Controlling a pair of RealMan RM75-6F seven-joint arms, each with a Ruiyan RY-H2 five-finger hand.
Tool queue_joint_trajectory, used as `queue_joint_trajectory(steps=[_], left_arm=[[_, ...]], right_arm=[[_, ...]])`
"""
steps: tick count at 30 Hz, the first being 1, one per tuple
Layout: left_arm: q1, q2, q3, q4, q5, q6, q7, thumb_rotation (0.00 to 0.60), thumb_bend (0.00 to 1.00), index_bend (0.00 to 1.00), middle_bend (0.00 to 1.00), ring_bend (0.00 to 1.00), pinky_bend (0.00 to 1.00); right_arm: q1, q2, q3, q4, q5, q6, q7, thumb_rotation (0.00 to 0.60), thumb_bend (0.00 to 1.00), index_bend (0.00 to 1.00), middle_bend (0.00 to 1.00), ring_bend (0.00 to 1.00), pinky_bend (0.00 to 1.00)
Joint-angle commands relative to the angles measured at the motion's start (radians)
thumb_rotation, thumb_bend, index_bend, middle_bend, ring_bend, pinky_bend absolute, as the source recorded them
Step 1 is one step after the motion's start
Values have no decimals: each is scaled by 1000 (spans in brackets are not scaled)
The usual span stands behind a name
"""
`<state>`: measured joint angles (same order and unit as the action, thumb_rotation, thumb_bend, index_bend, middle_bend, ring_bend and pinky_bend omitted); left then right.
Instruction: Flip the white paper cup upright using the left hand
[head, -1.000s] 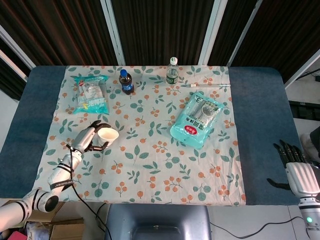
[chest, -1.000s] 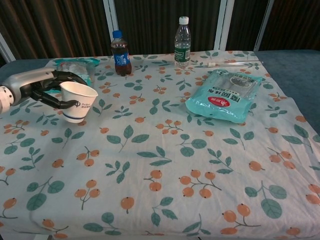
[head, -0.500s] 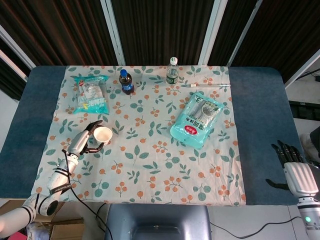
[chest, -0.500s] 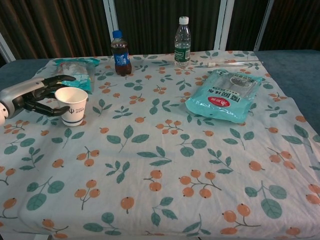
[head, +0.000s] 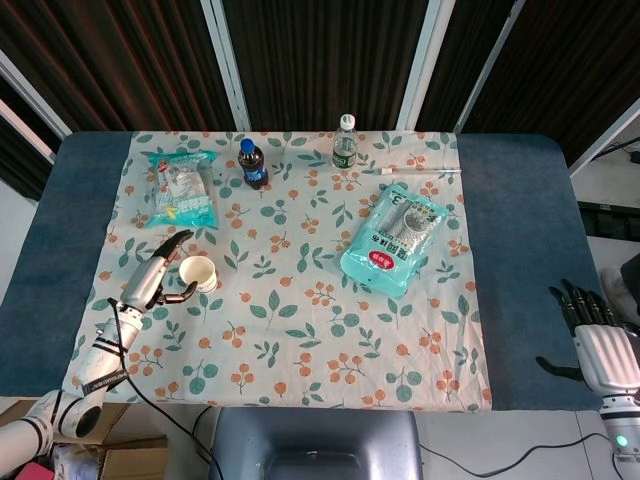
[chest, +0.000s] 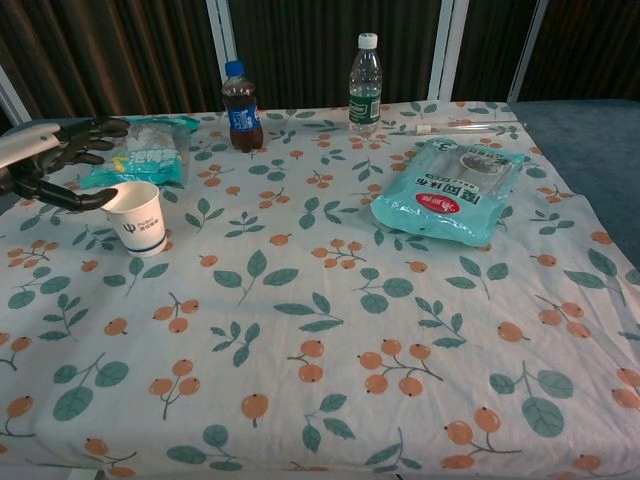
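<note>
The white paper cup (head: 198, 272) (chest: 136, 217) stands upright on the floral tablecloth at the left, mouth up. My left hand (head: 152, 280) (chest: 52, 160) is just left of it with its fingers spread and nothing in them; in the chest view the thumb tip lies close to the cup's rim, and I cannot tell if it touches. My right hand (head: 598, 338) hangs off the table's right edge, fingers straight and apart, holding nothing.
A teal snack bag (head: 181, 189) (chest: 145, 148) lies behind the cup. A cola bottle (chest: 240, 105) and a water bottle (chest: 366, 83) stand at the back. A large teal pouch (chest: 449, 190) lies right of centre, with a thin white stick (chest: 465, 127) behind it.
The cup came down from a tilted, lifted hold and now stands on the cloth. The left hand let go, spread its fingers and drew back to the left.
</note>
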<state>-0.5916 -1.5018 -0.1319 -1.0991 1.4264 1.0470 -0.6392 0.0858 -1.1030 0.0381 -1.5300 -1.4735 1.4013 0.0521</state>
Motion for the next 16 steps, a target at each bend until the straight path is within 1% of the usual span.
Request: queue_joint_trajectory(steps=[1, 2, 3, 4, 5, 7, 10, 11, 13, 16], left_arm=[[85, 199, 54, -220, 52, 123, 311, 600, 366, 0, 0, 0, 46], [110, 267, 78, -290, 47, 132, 446, 600, 357, 0, 0, 0, 23], [132, 313, 93, -342, 36, 144, 554, 600, 352, 0, 0, 0, 11], [158, 349, 104, -392, 20, 169, 657, 600, 346, 0, 0, 0, 1], [198, 378, 115, -446, 5, 220, 767, 600, 340, 0, 0, 0, 0], [271, 394, 137, -496, 1, 318, 856, 600, 339, 0, 0, 0, 0], [360, 381, 162, -486, 22, 441, 868, 600, 339, 0, 0, 0, 0], [398, 363, 168, -460, 30, 496, 860, 600, 339, 0, 0, 0, 0], [455, 333, 176, -413, 34, 566, 826, 600, 339, 0, 0, 0, 0], [499, 310, 189, -364, 45, 602, 765, 600, 345, 0, 0, 0, 0]], right_arm=[[-7, -1, 0, 8, -3, 14, -12, 600, 92, 0, 0, 0, 0], [-12, -5, 1, 14, -2, 25, -27, 600, 92, 0, 0, 0, 0], [-16, -10, 3, 20, -1, 34, -39, 600, 92, 0, 0, 0, 0], [-21, -17, 4, 26, 0, 46, -53, 600, 92, 0, 0, 0, 0], [-27, -28, 6, 36, 1, 60, -70, 600, 91, 0, 0, 0, 0], [-41, -48, 4, 52, 2, 82, -90, 600, 91, 0, 0, 0, 0], [-60, -71, -2, 67, -1, 108, -88, 600, 92, 0, 0, 0, 0], [-68, -80, -3, 75, -6, 125, -84, 600, 92, 0, 0, 0, 0], [-80, -87, -7, 83, -15, 143, -80, 600, 92, 0, 0, 0, 0], [-90, -83, -11, 76, -21, 157, -79, 600, 91, 0, 0, 0, 0]])
